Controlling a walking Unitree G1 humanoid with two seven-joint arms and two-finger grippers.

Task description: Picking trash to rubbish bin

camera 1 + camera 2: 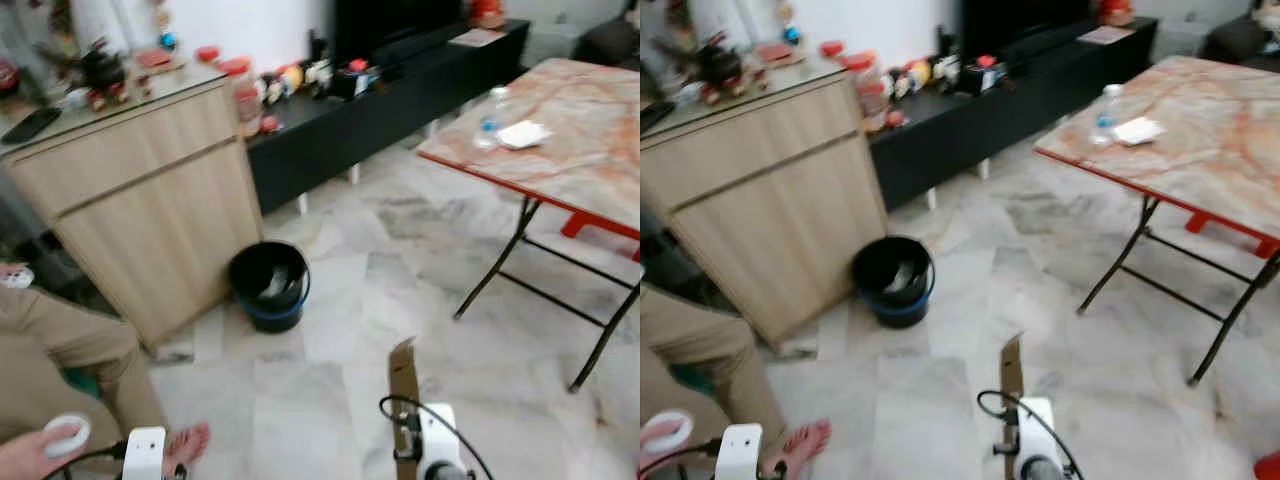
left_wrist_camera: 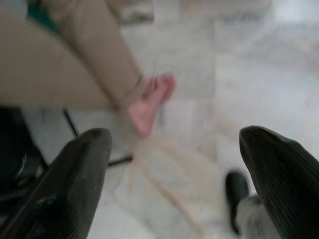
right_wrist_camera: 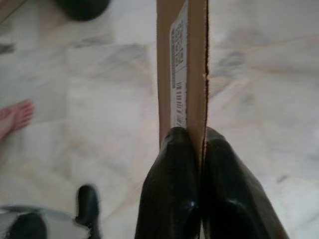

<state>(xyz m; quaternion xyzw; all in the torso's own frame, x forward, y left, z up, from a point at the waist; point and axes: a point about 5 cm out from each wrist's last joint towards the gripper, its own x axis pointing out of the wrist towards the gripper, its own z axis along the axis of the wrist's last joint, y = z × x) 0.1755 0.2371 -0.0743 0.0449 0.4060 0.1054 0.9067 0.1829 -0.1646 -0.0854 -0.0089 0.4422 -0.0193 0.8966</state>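
The right gripper (image 3: pixel 199 144) clenches a flat strip of brown cardboard (image 3: pixel 182 64) edge-on between its fingers; the white printed label with barcode on it is too blurred to read. The left gripper (image 2: pixel 174 164) hangs with fingers spread wide above the marble floor (image 1: pixel 330 400), near a seated person's bare foot (image 2: pixel 149 102). Ahead, a black rubbish bin (image 1: pixel 268 285) stands beside a wooden cabinet (image 1: pixel 140 190).

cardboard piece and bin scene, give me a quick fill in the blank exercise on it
1. The right gripper has its fingers shut on a piece of ____.
2. The black bin stands on the floor beside a wooden ____.
3. The left gripper has its fingers ____.
4. On the folding table stands a plastic ____.

Missing words: cardboard; cabinet; open; bottle
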